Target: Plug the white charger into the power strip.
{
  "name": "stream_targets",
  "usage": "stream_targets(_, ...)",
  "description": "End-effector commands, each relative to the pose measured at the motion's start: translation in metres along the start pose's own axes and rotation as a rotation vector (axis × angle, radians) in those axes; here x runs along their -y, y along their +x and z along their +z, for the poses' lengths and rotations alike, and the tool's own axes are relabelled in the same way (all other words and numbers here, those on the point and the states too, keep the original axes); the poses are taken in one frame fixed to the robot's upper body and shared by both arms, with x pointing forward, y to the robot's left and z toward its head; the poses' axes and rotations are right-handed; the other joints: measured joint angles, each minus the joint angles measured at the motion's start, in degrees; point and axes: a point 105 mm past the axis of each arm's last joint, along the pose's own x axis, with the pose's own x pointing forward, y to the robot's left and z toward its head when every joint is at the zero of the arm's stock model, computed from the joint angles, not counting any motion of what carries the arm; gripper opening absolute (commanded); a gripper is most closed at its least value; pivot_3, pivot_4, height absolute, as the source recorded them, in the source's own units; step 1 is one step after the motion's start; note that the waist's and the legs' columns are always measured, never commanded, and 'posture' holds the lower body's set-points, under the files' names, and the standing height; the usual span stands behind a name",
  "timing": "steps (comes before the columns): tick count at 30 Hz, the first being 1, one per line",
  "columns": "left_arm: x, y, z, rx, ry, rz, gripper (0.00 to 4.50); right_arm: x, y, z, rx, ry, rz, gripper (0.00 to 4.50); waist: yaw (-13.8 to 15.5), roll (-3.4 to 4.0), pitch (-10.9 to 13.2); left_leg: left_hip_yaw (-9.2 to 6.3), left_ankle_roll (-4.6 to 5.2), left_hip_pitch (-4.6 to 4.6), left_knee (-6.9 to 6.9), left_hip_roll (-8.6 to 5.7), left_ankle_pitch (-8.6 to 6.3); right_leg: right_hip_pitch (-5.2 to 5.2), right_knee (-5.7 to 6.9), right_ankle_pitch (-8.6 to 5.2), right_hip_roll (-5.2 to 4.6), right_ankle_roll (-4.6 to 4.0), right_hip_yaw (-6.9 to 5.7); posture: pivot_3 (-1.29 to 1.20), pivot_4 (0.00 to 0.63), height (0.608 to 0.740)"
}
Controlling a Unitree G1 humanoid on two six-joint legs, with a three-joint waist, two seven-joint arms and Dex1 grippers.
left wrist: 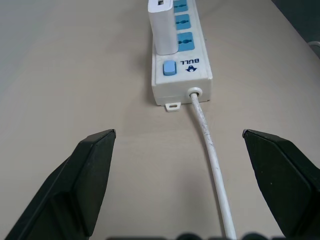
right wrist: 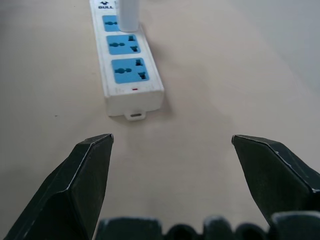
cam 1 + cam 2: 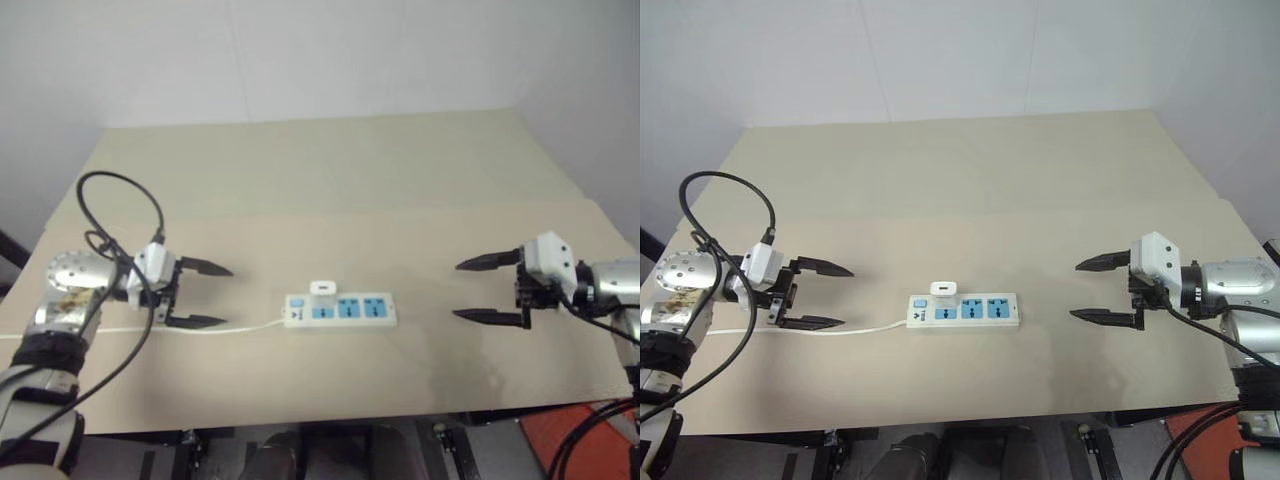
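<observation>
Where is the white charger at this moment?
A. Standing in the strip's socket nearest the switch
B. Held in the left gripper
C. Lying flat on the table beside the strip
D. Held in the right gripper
A: the white charger stands upright in the power strip, on the socket next to the blue switch; both open grippers are empty and apart from it.

The two eye views look forward and down from high up, far enough to see the whole table (image 3: 330, 200), with the left gripper (image 3: 208, 295) and right gripper (image 3: 478, 290) at the sides. The left wrist view sits low behind its own fingers (image 1: 95, 170) and faces the switch end of the power strip (image 1: 182, 82), close up. The right wrist view faces the strip's other end. Both wrist views share the strip and the white charger (image 1: 162, 27).
</observation>
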Motion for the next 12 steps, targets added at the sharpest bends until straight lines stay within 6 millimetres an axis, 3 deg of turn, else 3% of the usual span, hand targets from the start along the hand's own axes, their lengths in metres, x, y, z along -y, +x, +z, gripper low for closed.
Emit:
stream_targets(1, -0.0021, 0.0012, 0.0078, 0.029, 0.032, 0.001, 4.46, 0.0053, -0.0048, 0.0114, 0.01, -0.033, -0.033, 4.5, -0.01, 0.0, 0.11, 0.02, 0.0, 0.0, 0.01, 0.0, 0.0, -0.01, 0.02, 0.0, 0.0, 0.0, 0.0, 0.0, 0.15, 0.74)
stream_targets(12, -0.0061, -0.0042, 0.0107, 0.028, 0.048, 0.023, 4.46, 0.0056, -0.01, 0.0159, -0.014, -0.051, -0.064, 4.5, 0.02, 0.01, 0.18, 0.14, -0.03, 0.0, 0.03, 0.04, 0.02, -0.04, 0.06, 0.0, -0.01, 0.0, 0.03, 0.0, 0.15, 0.74)
